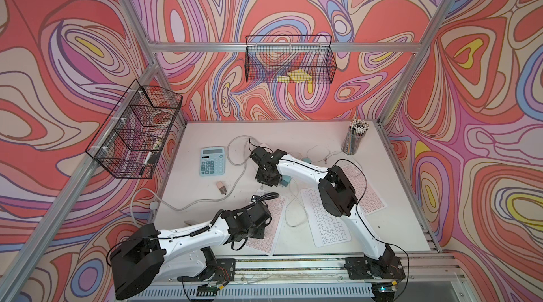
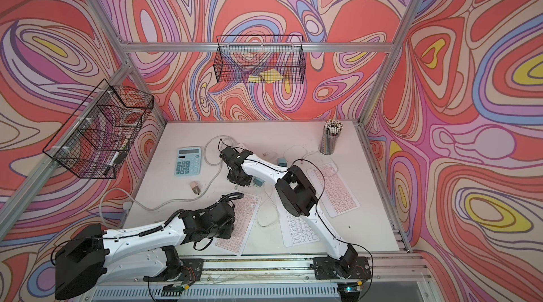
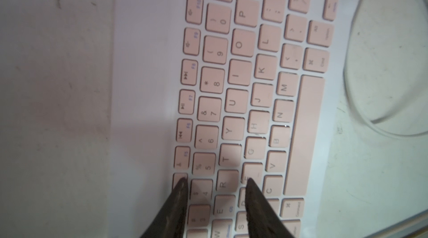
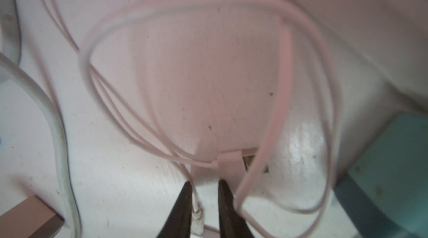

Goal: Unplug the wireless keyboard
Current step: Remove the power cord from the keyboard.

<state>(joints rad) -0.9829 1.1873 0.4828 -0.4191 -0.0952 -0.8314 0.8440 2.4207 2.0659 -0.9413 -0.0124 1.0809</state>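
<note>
Fingers of the left gripper (image 3: 215, 179), narrowly parted, empty, pin the pink keyboard (image 3: 254, 86); right gripper (image 4: 205, 181) fingers, slightly apart, straddle the cable plug (image 4: 198, 220). Unplugging is not done yet; next, close on the plug and pull it out.

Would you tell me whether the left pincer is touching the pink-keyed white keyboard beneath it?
Cannot tell. The left wrist view puts the left pincer over the pink-keyed white keyboard, but neither contact nor a gap shows.

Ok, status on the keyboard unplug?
Left hand open, tips resting on pink keyboard. Right hand open, white plug lying between its tips. Pink cable loops all around.
</note>
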